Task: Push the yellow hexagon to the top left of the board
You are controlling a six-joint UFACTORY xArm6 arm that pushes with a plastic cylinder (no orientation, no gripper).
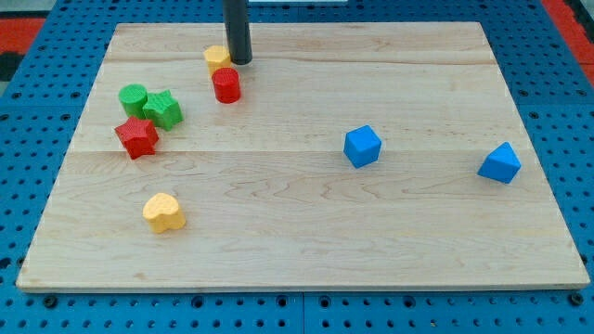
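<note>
The yellow hexagon [216,57] sits near the view's top, left of centre, on the wooden board [306,232]. My tip [240,62] is at the end of the dark rod, right against the hexagon's right side. A red cylinder [226,84] stands just below the hexagon and the tip, close to both.
A green cylinder [134,97], a green star [163,109] and a red star [137,137] cluster at the view's left. A yellow heart [164,212] lies at the lower left. Two blue blocks [362,147] [500,163] sit at the right.
</note>
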